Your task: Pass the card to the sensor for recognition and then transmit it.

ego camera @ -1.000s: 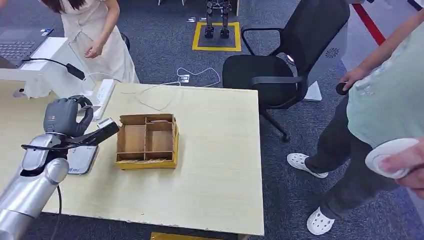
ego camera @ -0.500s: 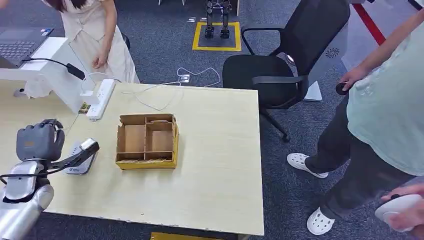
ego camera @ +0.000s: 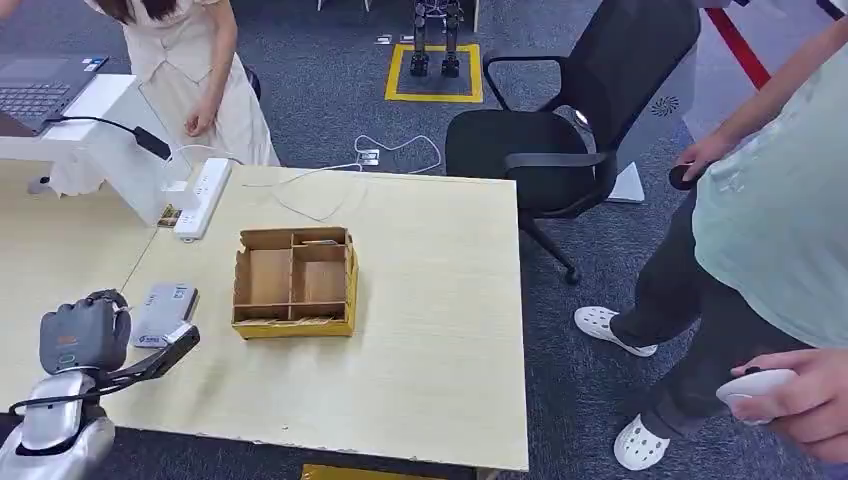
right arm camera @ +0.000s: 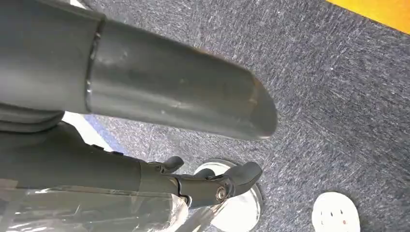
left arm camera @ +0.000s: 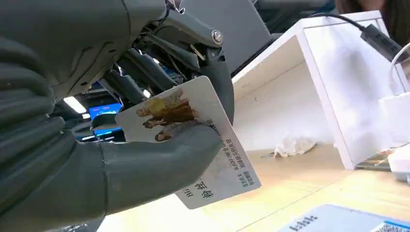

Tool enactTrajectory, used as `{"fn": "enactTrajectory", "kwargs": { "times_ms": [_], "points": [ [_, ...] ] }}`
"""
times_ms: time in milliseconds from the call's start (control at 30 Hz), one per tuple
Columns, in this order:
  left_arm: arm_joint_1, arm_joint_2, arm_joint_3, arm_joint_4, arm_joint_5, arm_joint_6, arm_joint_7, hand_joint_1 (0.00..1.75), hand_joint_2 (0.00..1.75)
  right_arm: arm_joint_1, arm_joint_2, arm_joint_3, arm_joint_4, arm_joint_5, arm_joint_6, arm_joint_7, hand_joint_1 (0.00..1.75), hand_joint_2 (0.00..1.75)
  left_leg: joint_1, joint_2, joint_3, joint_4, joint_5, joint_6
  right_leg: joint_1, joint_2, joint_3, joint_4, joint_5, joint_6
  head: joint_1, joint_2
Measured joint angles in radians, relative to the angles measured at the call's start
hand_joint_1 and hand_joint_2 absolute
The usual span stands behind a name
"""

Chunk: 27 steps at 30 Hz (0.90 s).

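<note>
My left hand hovers low over the table's front left, just on my side of the flat grey sensor. In the left wrist view the thumb and fingers pinch a white card printed with a brown picture and a line of text. The card's free corner points down toward the tabletop, and an edge of the sensor lies below it. My right hand hangs over the grey carpet beside the table, fingers apart, with nothing in it.
A brown divided cardboard box stands mid-table, right of the sensor. A white power strip and a white stand lie at the back left. A black office chair is behind the table. One person stands at the back left, another at the right.
My left hand has drawn back from beside the box toward the table's front left, uncovering the sensor. The person on the right has shifted the white object in their hand.
</note>
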Motion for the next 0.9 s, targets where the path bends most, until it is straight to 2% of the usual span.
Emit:
{"fn": "enactTrajectory", "kwargs": {
  "times_ms": [167,300,900],
  "points": [
    [0.022,-0.047,0.000,0.007,0.031,0.000,-0.035,1.75,1.75,0.003,0.002,-0.004,-0.005,-0.002,-0.004,0.001,0.00,0.00,0.000,0.000,0.000,0.000,0.000,0.000,0.000,0.000,0.000,0.000,0.000,0.000,0.000,0.000],
    [0.030,-0.079,0.000,0.008,0.042,0.000,-0.037,1.75,1.75,0.005,0.002,-0.007,-0.010,-0.001,-0.005,0.008,0.00,0.00,0.000,0.000,0.000,0.000,0.000,0.000,0.000,0.000,0.000,0.000,0.000,0.000,0.000,0.000],
    [0.017,-0.142,-0.001,0.014,0.071,0.020,-0.051,1.75,1.75,0.011,0.002,-0.018,-0.029,0.008,-0.008,0.020,0.00,0.00,-0.001,0.000,0.001,0.000,0.000,0.000,-0.001,0.000,0.000,0.000,0.000,0.000,0.000,0.000]
  ]
}}
